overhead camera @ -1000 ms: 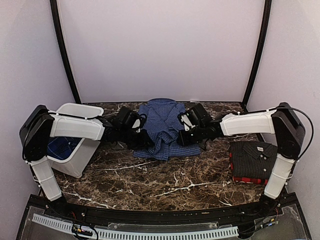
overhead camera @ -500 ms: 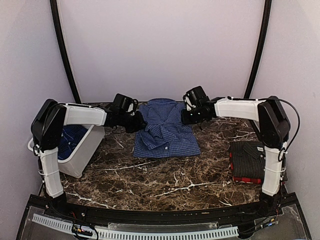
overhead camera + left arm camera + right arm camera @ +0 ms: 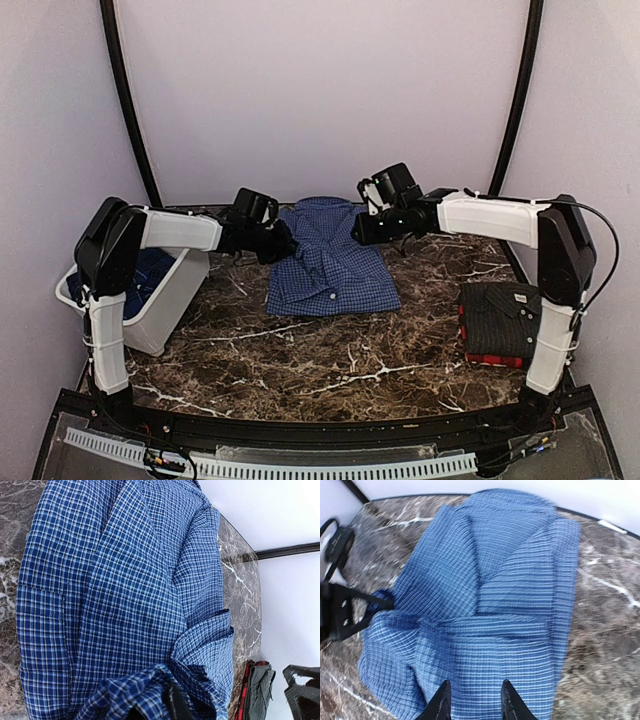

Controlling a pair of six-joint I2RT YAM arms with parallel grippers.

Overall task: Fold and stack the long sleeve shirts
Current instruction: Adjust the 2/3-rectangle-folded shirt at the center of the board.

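The blue-and-white check shirt [image 3: 332,268] lies partly folded at the back middle of the marble table, collar to the rear. My left gripper [image 3: 284,249] is shut on a bunch of the shirt's left edge; in the left wrist view [image 3: 168,708] the cloth [image 3: 115,590] wraps round the fingers. My right gripper [image 3: 359,234] is open and empty just above the shirt's right side; the right wrist view [image 3: 474,705] shows both fingertips apart over the cloth [image 3: 490,605]. The folded black pinstripe shirt [image 3: 503,312] lies on the red-and-black plaid shirt [image 3: 488,358] at the right.
A white plastic bin [image 3: 160,300] leans at the left edge with blue cloth [image 3: 138,280] inside. The table's back wall is close behind the shirt. Bare marble [image 3: 330,360] stretches in front of the shirt.
Both grippers have moved from the shirt's middle toward the back of the table along its sides. The shirt now lies flatter and less bunched.
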